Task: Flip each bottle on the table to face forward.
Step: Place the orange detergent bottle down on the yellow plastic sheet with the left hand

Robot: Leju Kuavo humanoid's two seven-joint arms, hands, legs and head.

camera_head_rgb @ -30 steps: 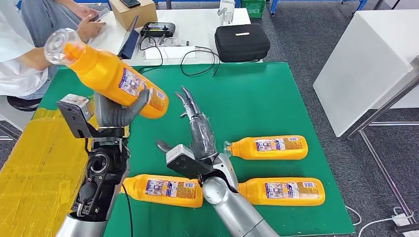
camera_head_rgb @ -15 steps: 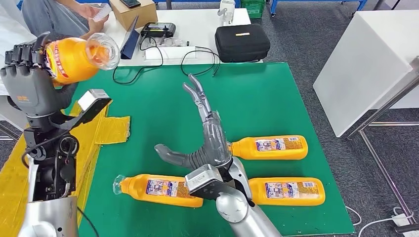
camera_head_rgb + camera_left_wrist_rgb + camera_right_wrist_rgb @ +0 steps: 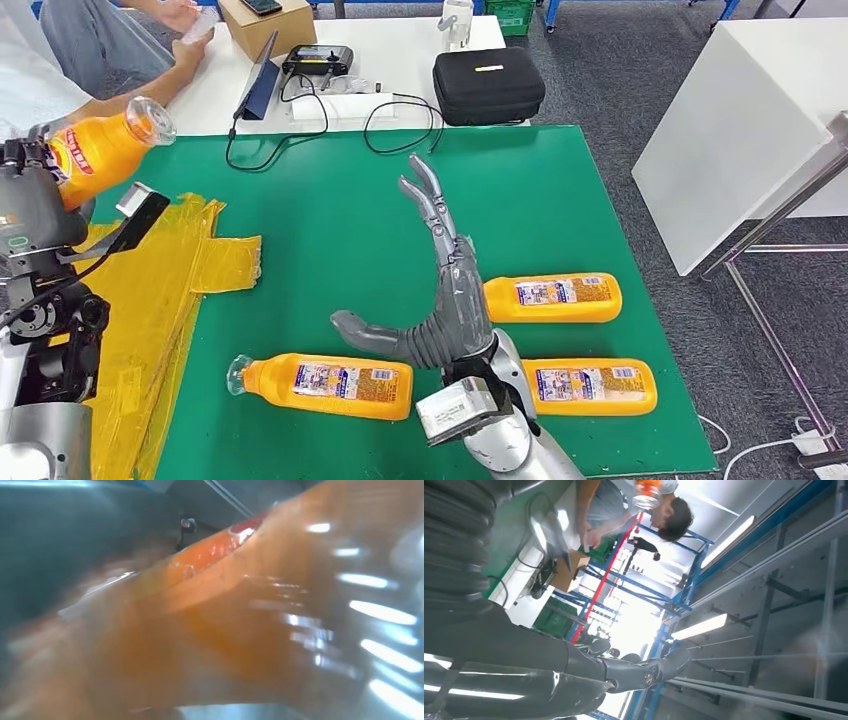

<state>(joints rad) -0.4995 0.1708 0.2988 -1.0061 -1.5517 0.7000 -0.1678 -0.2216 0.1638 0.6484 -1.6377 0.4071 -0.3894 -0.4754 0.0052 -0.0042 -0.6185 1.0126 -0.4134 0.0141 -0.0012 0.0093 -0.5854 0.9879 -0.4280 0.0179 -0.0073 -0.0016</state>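
An orange plastic juice bottle is being gripped by the left robot hand at the frame's upper left, above the green worktop. The right robot hand is hovering open, holding nothing. Turning the bottle, the hand should be keeping the grip secure.

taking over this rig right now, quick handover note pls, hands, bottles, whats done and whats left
Left hand: grips one orange bottle raised at the table's left edge, cap end pointing away toward the white desk.
Right hand: holds nothing, fingers spread, raised over the green mat.
Bottles on the mat: three lie on their sides. The front-left bottle has its cap to the left. The far-right bottle and near-right bottle lie beside the right hand, their cap ends hidden behind it.
Done: one bottle is lifted; it is not set down.
Left: put the held bottle down facing forward, then check and turn the other three.
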